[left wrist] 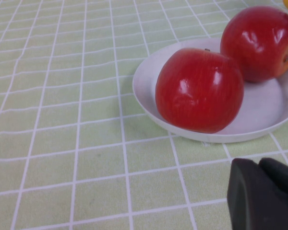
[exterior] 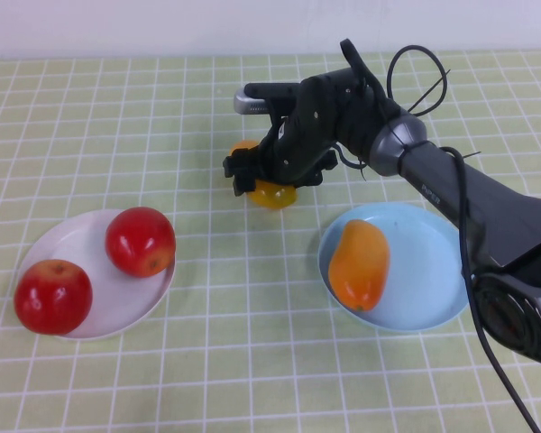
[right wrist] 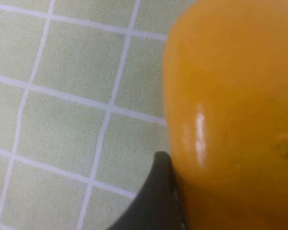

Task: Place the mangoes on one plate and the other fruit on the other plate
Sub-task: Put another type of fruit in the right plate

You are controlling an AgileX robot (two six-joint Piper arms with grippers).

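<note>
Two plates sit on the green checked table [exterior: 252, 361]: the white plate [exterior: 81, 236] toward the left edge and the blue plate [exterior: 433, 289] right of center, well apart from each other. Both apples are on the white one, with one apple [exterior: 141, 241] on the side nearer the middle of the table and the other apple [exterior: 53, 296] hanging a bit over the rim on the left-edge side; the two are close together, but I can't tell if they actually touch. One mango [exterior: 359, 264] lies in the blue plate, on its left half. The second mango [exterior: 269, 189] is out on the cloth, back toward the far edge and roughly mid-table, off both plates. The right gripper [exterior: 272, 173] is down over that mango with its jaws spread either side of it, and in the right wrist view a dark finger [right wrist: 156, 196] sits right against the orange skin, so it's not clamped down from what I can see. The left gripper [left wrist: 264, 194] is closed with nothing in it, hanging well above bare cloth just beside the white plate.
</note>
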